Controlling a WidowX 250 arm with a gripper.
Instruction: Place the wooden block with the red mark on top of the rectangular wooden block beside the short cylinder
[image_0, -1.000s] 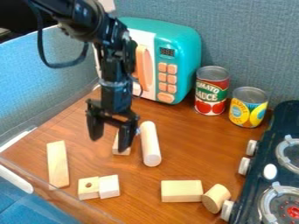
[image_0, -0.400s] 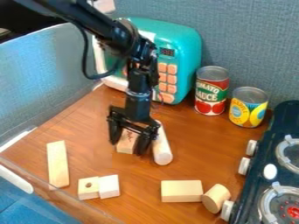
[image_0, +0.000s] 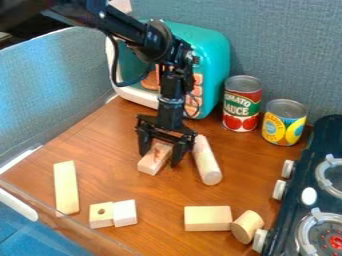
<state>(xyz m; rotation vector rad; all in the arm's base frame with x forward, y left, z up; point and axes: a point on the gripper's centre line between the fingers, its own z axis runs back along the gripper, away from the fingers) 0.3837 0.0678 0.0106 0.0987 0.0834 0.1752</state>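
The gripper (image_0: 160, 156) hangs down low over the left-centre of the table, open, with its fingers spread around a small wooden block (image_0: 152, 162). This block lies tilted between them, and dark marks show on its top. Just right of the right finger, a wooden cylinder (image_0: 208, 162) lies on its side, its near end toward the lower right. Whether that finger touches the cylinder, I cannot tell.
Behind the arm stands a teal toy microwave (image_0: 212, 65), with a red can (image_0: 242, 105) and a yellow can (image_0: 284, 125) to its right. Nearer are a long block (image_0: 65, 187), a holed block (image_0: 101, 215), a white block (image_0: 125, 214), a rectangular block (image_0: 207, 218), a short cylinder (image_0: 247, 226); a stove (image_0: 304, 175) is right.
The gripper has moved right, keeping its fingers spread. The small block has shifted right and turned between them, and the long cylinder has been displaced right and turned.
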